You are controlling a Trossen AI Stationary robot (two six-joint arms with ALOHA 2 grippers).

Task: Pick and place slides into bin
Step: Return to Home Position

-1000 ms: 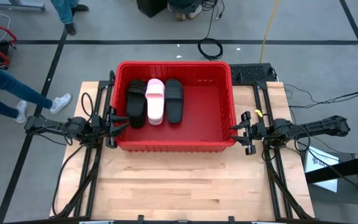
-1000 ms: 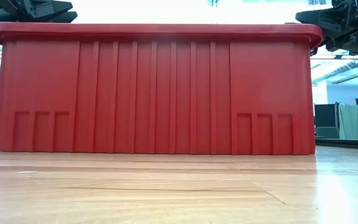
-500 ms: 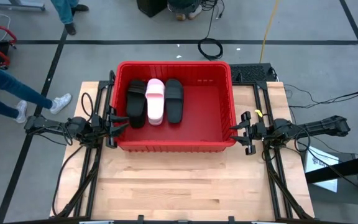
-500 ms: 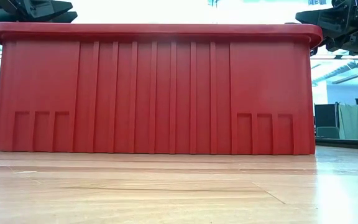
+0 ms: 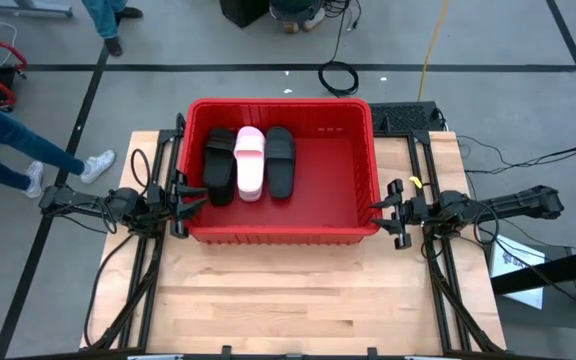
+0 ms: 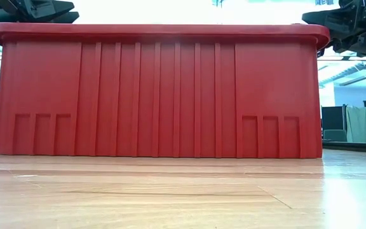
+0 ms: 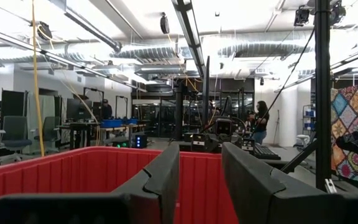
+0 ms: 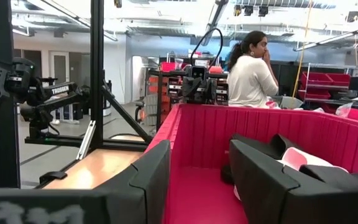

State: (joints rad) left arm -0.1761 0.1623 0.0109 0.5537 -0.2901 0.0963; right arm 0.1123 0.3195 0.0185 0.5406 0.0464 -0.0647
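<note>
The red bin [image 5: 358, 170] stands on the far half of the wooden table; its ribbed near wall [image 6: 157, 89] fills the low view. Three slides lie side by side on its floor at the left: a black one [image 5: 220, 165], a pale pink one [image 5: 250, 162] and a black one [image 5: 281, 160]. My left gripper [image 5: 190, 196] hovers at the bin's left rim near its near corner, open and with nothing between its fingers [image 7: 201, 158]. My right gripper [image 5: 381, 211] hovers at the bin's right rim, also open and bare [image 8: 199, 158], and looks across the bin at the pink slide [image 8: 298, 158].
Bare wood [image 5: 288, 300] lies between the bin and the table's near edge. Cables and frame rails [image 5: 138, 270] run along both sides of the table. A person's legs [image 5: 28, 160] show on the floor at the far left, and a person [image 8: 248, 74] stands beyond the bin.
</note>
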